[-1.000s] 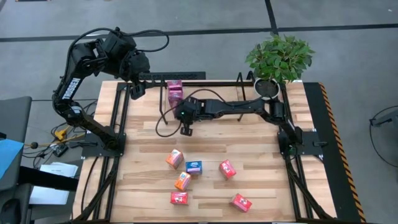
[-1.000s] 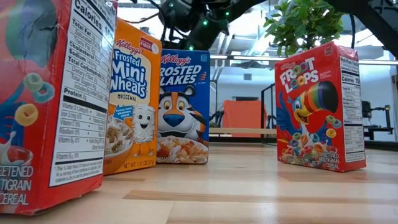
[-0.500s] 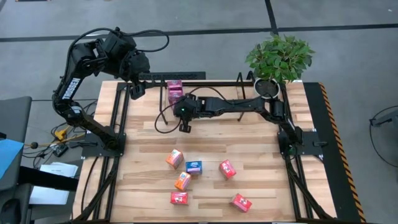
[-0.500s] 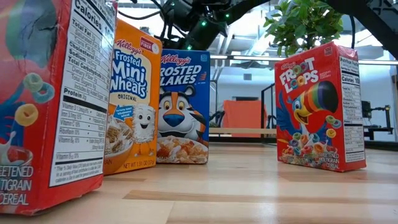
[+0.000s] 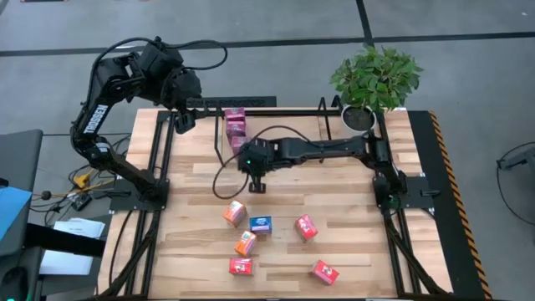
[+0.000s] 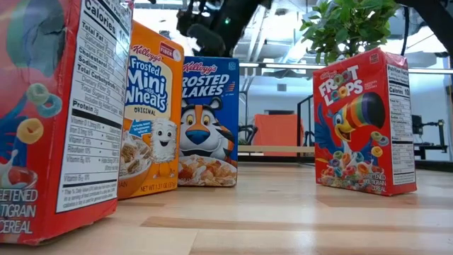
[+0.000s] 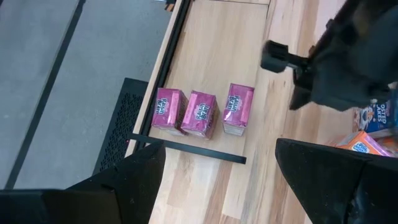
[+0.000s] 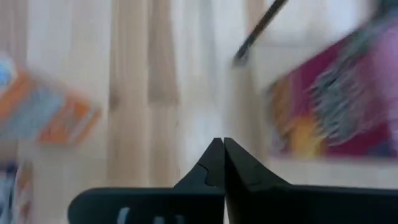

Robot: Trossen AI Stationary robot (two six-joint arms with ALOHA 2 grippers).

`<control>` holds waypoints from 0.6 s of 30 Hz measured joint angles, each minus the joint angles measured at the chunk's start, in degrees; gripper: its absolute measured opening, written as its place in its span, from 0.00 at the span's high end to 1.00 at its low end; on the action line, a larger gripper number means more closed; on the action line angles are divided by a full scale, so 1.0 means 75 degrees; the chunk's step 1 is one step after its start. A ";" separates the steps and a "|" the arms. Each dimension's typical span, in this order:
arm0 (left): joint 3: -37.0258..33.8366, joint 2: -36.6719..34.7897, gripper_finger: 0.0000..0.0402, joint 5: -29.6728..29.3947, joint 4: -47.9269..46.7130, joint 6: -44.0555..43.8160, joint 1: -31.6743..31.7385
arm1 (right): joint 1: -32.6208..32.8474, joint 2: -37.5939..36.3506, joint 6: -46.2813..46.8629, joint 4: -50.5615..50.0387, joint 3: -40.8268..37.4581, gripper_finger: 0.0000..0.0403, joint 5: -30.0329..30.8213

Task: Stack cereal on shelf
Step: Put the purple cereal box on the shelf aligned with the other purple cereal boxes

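Three magenta cereal boxes stand side by side on the wood inside the thin black shelf, to the right of its left rod. Several loose boxes stand on the table's near half: orange, blue and red. My right gripper hangs shut and empty between the shelf and these boxes, and shows above them in the low view. My left gripper is open, raised over the far left corner, looking down on the magenta boxes.
A potted plant stands at the table's far right corner. The thick black frame runs along the table's left and right sides. In the low view the orange, blue and red boxes stand upright. Bare wood lies around the loose boxes.
My right gripper has drawn away from the magenta boxes in the shelf and moved toward the table's near edge, nearer the loose boxes; it stays shut. The boxes have kept their places.
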 joint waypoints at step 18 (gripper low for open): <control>0.0000 0.0000 0.26 -0.0001 0.0000 -0.0015 0.0001 | -0.0793 0.0149 -0.0183 0.1406 -0.1041 0.97 0.0214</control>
